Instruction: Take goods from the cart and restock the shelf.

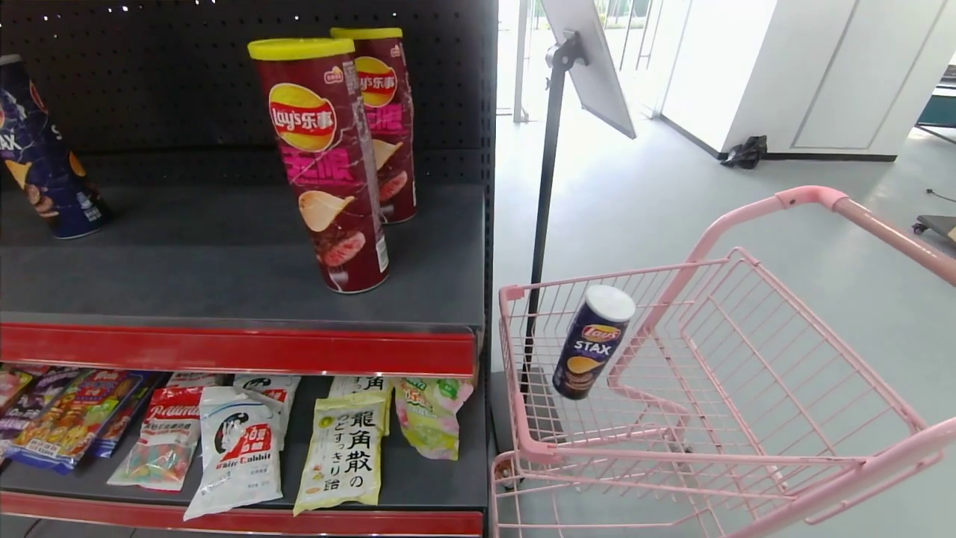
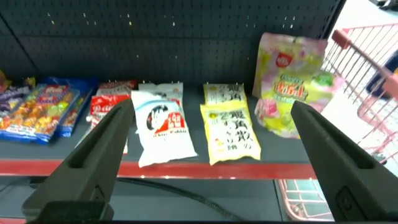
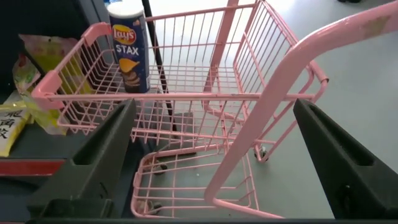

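Note:
A dark blue chip can (image 1: 591, 342) with a white lid stands leaning in the pink cart (image 1: 717, 388), near its front left corner; the same chip can (image 3: 129, 46) appears in the right wrist view inside the cart (image 3: 186, 96). On the upper shelf (image 1: 224, 261) stand two maroon chip cans (image 1: 328, 164) with yellow lids and a dark blue can (image 1: 41, 161) at far left. My left gripper (image 2: 211, 155) is open, facing the lower shelf's snack bags (image 2: 158, 124). My right gripper (image 3: 214, 158) is open, above and short of the cart's handle (image 3: 292, 81).
The lower shelf (image 1: 418, 471) holds several snack bags, among them a white bag (image 1: 235, 448) and a yellow-green bag (image 1: 340, 448). A sign stand (image 1: 549, 149) rises between shelf and cart. Open floor lies beyond the cart on the right.

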You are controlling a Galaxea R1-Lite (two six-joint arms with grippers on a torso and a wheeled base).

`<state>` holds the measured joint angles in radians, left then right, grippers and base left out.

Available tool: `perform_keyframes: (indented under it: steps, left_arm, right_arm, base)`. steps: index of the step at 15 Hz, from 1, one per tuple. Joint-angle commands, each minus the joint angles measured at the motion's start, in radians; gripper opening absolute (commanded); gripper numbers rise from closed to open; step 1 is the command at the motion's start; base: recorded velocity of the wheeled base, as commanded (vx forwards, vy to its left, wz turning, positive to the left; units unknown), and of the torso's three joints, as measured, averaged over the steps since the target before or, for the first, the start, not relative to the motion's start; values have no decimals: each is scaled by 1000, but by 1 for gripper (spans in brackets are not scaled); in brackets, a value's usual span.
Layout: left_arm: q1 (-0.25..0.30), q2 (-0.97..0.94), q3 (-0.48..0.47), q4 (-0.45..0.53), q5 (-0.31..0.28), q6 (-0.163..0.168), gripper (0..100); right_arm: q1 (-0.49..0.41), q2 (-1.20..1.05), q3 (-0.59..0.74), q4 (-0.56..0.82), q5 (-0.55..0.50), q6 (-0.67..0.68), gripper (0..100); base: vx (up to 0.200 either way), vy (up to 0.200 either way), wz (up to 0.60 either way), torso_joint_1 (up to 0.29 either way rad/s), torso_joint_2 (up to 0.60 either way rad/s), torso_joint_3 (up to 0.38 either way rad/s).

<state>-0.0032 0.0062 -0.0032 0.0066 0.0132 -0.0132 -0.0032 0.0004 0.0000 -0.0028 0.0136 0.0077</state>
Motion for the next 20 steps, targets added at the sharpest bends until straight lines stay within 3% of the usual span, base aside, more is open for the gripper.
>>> perform_keyframes:
  steps: [1,6,16,17,18,20]
  left_arm:
    - [0,1,0,0,1,-1,100]
    - [0,1,0,-2,1,-1,100]
    - [0,1,0,0,1,-1,100]
    - [0,1,0,0,1,-2,100]
    - [0,1,0,0,1,-1,100]
    - [0,1,0,0,1,-1,100]
  right_arm:
    - [0,0,0,0,0,0,100]
    - [0,0,0,-2,0,0,100]
    - [0,0,0,-8,-1,-2,100]
    - [9,52,-126,-17,19,-2,100]
    - [35,245,-307,-19,49,-2,100]
    - [92,512,-509,-39,58,41,100]
  base:
    - [0,0,0,-188,535,339]
    - [0,0,0,-131,391,258]
    - [0,0,0,-4,9,7]
    - [0,0,0,0,0,0]
    - [0,0,0,0,0,0]
    - [0,0,0,0,0,0]
